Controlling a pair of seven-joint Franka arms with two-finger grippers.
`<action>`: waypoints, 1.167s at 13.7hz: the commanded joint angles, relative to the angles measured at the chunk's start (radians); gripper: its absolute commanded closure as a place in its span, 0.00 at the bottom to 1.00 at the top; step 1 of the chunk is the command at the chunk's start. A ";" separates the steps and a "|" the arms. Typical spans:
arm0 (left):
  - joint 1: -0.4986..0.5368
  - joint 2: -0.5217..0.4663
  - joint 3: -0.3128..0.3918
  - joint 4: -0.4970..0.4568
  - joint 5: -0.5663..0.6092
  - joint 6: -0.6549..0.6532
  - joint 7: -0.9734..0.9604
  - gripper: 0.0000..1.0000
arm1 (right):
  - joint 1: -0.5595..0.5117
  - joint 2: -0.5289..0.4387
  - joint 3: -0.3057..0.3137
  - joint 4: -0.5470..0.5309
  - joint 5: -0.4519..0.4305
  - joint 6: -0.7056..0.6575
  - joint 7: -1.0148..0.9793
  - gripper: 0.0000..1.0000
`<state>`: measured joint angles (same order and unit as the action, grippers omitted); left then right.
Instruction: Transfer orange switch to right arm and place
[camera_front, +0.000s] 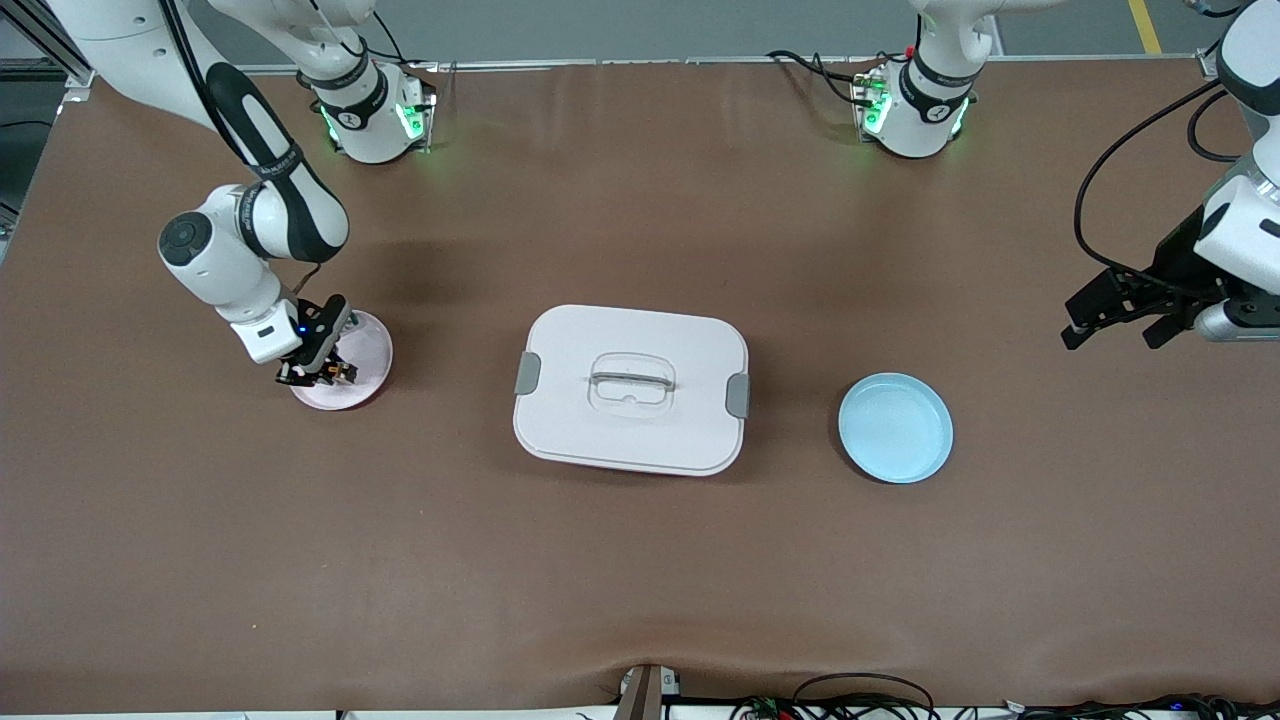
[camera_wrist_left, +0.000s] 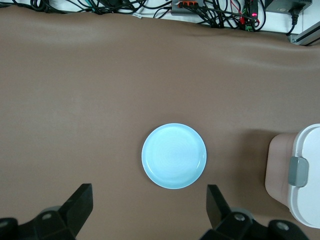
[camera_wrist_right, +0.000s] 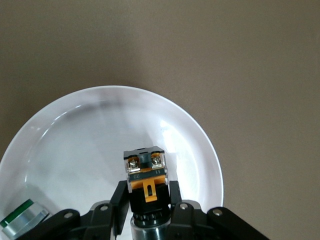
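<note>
My right gripper (camera_front: 322, 375) is shut on the orange switch (camera_front: 345, 372), low over the pale pink plate (camera_front: 368, 345) at the right arm's end of the table. In the right wrist view the switch (camera_wrist_right: 146, 172) is a black block with an orange-tan section and two screws, held between the right gripper's (camera_wrist_right: 147, 194) fingers over the plate (camera_wrist_right: 75, 140). I cannot tell whether the switch touches the plate. My left gripper (camera_front: 1115, 335) is open and empty in the air at the left arm's end, over bare table beside the light blue plate (camera_front: 895, 428); its jaws (camera_wrist_left: 149, 200) stand wide apart.
A white lidded box with grey clips (camera_front: 632, 390) stands mid-table between the two plates; its edge shows in the left wrist view (camera_wrist_left: 307, 175), as does the blue plate (camera_wrist_left: 174, 156). A small whitish part with a green band (camera_wrist_right: 22, 214) lies on the pink plate's rim.
</note>
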<state>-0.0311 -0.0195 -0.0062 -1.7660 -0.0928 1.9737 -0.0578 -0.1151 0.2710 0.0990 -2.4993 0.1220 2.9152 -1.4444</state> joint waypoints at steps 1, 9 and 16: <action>-0.093 0.003 0.093 0.014 0.019 -0.024 -0.005 0.00 | 0.006 0.011 0.015 -0.012 0.025 0.027 -0.016 1.00; -0.078 0.003 0.071 0.016 0.019 -0.032 -0.007 0.00 | 0.015 0.017 0.015 -0.010 0.062 0.024 0.027 0.00; 0.027 0.012 -0.048 0.160 0.019 -0.174 -0.007 0.00 | 0.014 0.008 0.030 0.002 0.067 -0.023 0.039 0.00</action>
<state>-0.0212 -0.0185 -0.0396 -1.6729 -0.0928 1.8661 -0.0596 -0.1059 0.2903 0.1219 -2.4977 0.1651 2.9152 -1.4144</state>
